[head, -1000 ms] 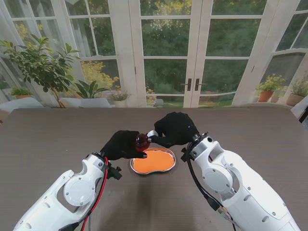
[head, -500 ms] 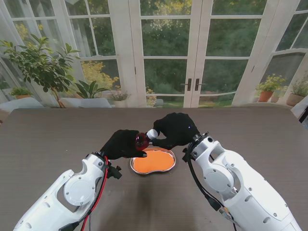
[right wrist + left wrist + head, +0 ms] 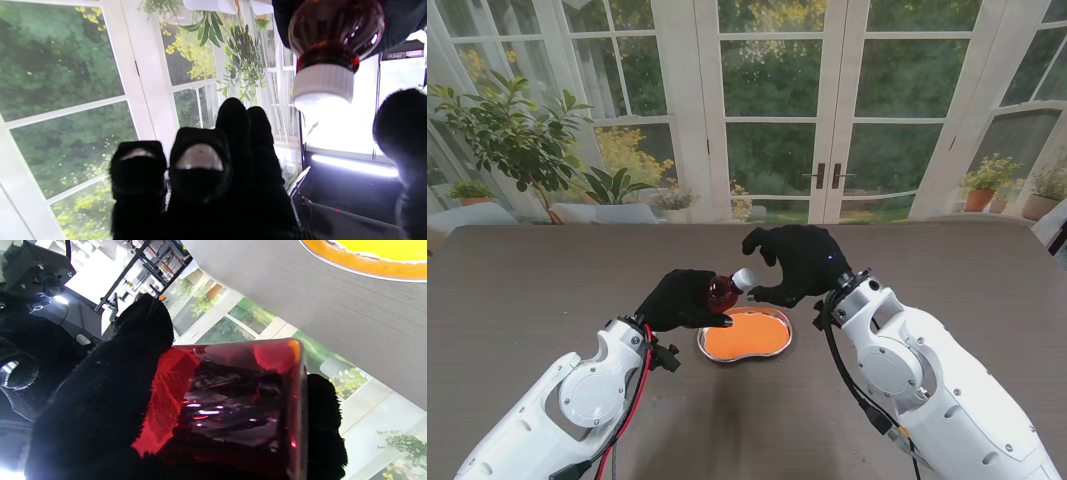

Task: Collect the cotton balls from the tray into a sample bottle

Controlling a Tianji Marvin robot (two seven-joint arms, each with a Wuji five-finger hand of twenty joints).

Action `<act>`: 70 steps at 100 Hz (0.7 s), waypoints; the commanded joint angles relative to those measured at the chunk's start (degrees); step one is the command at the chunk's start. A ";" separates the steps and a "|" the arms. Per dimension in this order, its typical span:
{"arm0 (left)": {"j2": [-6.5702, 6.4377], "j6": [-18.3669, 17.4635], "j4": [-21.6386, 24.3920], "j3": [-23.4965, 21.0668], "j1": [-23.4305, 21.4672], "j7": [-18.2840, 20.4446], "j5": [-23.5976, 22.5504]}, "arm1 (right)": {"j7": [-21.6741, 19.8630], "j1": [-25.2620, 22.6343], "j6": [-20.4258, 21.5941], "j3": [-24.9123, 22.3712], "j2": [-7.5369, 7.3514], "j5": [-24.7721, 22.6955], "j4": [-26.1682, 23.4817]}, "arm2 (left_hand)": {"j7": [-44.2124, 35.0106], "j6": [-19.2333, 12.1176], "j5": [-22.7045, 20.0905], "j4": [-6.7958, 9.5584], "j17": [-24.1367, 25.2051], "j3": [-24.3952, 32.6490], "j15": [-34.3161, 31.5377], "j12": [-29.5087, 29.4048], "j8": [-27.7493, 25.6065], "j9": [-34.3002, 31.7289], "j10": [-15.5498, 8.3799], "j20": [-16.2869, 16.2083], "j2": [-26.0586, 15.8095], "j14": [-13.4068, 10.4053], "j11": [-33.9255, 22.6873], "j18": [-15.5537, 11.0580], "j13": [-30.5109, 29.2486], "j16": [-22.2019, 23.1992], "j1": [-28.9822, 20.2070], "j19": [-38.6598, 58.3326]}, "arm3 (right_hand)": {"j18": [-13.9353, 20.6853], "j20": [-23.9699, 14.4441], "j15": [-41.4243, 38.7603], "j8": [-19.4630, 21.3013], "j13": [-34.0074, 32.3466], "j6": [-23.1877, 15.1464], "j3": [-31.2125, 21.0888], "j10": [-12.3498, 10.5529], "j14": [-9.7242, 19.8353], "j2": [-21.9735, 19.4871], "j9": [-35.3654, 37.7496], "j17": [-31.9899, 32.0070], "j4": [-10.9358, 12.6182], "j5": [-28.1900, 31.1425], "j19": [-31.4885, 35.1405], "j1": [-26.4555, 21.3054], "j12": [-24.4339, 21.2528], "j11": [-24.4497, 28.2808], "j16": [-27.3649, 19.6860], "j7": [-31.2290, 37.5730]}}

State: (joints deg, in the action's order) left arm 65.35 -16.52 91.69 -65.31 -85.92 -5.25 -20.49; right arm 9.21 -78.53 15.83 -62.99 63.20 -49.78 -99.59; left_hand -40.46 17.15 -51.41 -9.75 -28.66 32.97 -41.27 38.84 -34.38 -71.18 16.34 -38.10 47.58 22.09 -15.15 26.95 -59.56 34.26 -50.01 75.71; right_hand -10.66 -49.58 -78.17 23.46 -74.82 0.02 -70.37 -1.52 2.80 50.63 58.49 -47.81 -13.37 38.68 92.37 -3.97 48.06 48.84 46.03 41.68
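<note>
A dark wood-grain table (image 3: 547, 280) stands before tall white French doors (image 3: 777, 110) with garden green behind, and a leafy potted plant (image 3: 512, 135) at the far left. Near the table's middle sits a kidney-shaped tray (image 3: 745, 335) with an orange-coloured inside; cotton balls in it cannot be made out from here.

The left hand (image 3: 682, 298), gloved in black, is wrapped around a dark red sample bottle (image 3: 721, 293), held tilted above the tray's far left edge with its white cap (image 3: 744, 278) pointing toward the right hand (image 3: 799, 262). The right hand holds nothing: its fingers (image 3: 200, 160) are spread and curled loosely, just beside the cap but apart from it. The left hand partly blocks the tray's far rim.
</note>
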 commanded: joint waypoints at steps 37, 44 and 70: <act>0.20 -0.10 0.24 -0.15 0.01 1.36 0.25 | 5.53 2.08 1.93 2.29 0.27 -4.92 2.24 | -6.70 -9.71 -8.54 0.44 1.59 17.63 -1.06 0.06 -0.63 -2.50 -2.09 -0.27 -15.72 1.37 -0.87 -0.53 -0.66 0.16 -11.19 0.77 | 1.68 -0.67 -1.99 -0.47 -0.97 -7.12 -8.57 -1.17 3.60 15.68 0.40 -2.25 -1.18 5.88 0.49 -5.89 -1.43 1.49 0.43 2.63; 0.17 -0.14 0.27 -0.21 -0.02 1.44 0.25 | 6.07 2.45 1.71 2.74 0.34 -5.12 2.68 | -6.70 -9.74 -8.52 0.42 1.60 17.61 -1.06 0.08 -0.64 -2.55 -2.14 -0.27 -15.63 1.34 -0.91 -0.49 -0.69 0.16 -11.15 0.75 | 1.53 -0.61 -2.53 -0.37 -0.94 -7.68 -8.80 -1.25 3.63 15.91 1.08 -2.63 -1.12 7.28 0.65 -6.59 -1.42 1.59 0.70 2.88; 0.13 -0.25 0.26 -0.24 0.01 1.60 0.22 | 5.81 2.84 1.91 2.96 0.31 -5.09 2.85 | -6.67 -9.72 -8.51 0.42 1.52 17.65 -1.03 0.05 -0.60 -2.52 -2.14 -0.28 -15.69 1.35 -0.89 -0.59 -0.66 0.15 -11.19 0.79 | 1.22 -0.39 -3.47 -0.18 -0.90 -7.36 -9.17 -1.16 3.55 16.32 2.55 -3.10 -1.01 10.78 0.82 -7.82 -1.38 1.48 1.18 3.03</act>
State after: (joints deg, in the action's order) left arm 65.31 -16.65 91.69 -65.48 -85.90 -4.73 -20.43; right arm 16.04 -75.69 17.56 -60.11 63.36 -54.63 -96.55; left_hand -40.46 17.15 -51.41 -9.75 -28.66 32.97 -41.27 38.84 -34.38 -71.17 16.34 -38.10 47.58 22.11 -15.15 26.98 -59.56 34.26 -50.01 75.71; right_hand -10.53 -49.61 -79.66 23.46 -74.82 -6.74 -76.29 -1.72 4.54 64.30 60.09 -50.34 -13.41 47.91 92.08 -10.41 47.20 49.60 46.13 44.03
